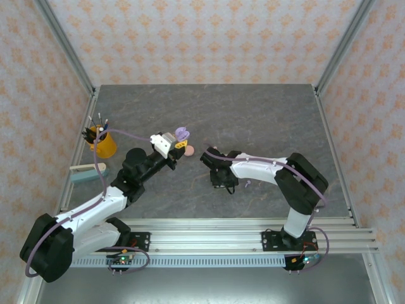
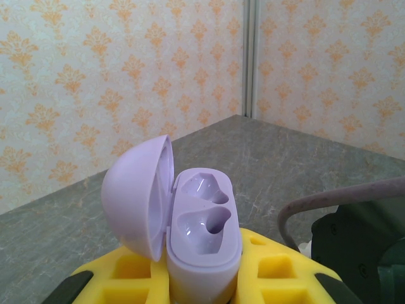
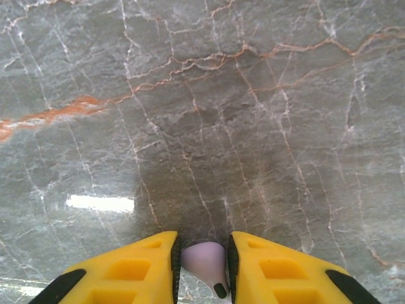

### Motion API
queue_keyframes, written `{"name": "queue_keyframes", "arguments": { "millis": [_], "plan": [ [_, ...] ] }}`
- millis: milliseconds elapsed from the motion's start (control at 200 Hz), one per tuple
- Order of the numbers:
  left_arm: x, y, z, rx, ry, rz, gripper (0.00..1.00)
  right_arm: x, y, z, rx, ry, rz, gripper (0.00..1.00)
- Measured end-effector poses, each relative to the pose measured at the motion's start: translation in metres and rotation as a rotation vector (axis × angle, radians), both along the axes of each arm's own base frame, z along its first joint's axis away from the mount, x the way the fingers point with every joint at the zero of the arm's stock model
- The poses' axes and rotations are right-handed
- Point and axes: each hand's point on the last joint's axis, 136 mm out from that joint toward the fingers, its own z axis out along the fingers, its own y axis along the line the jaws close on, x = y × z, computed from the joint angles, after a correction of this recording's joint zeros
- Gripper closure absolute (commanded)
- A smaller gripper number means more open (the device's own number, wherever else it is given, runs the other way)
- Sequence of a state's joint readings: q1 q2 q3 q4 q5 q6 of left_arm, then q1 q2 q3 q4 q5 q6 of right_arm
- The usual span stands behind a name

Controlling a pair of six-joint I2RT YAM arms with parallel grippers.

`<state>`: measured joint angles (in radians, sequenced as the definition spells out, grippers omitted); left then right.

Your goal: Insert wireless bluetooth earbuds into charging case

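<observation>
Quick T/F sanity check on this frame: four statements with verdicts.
1. The left gripper holds a lilac case with its lid open. True.
2. Both sockets in the case hold earbuds. False: both are empty.
3. The right gripper is shut on a lilac earbud. True.
4. The yellow cup stands by the right edge of the table. False: it stands by the left edge.

The left end effector is holding a case upright, with the lid swinging open to the left. To its right, the right end effector is pinching 1 earbud over the counter. A cup is standing at the counter's left edge, and a flat block is lying just before it.
</observation>
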<state>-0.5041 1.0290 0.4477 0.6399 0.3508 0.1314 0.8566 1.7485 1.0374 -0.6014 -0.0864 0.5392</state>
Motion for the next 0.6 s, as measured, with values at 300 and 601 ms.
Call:
{"name": "queue_keyframes", "arguments": {
  "millis": [300,601],
  "plan": [
    [0.0000,0.0001,0.0000,0.000,0.000,0.000,1.00,-0.0013,-0.0018,0.0023,0.008,0.000,-0.009,0.86],
    [0.0000,0.0001,-0.0001,0.000,0.000,0.000,1.00,-0.0032,-0.0045,0.0057,0.014,-0.007,-0.013,0.86]
  ]
}}
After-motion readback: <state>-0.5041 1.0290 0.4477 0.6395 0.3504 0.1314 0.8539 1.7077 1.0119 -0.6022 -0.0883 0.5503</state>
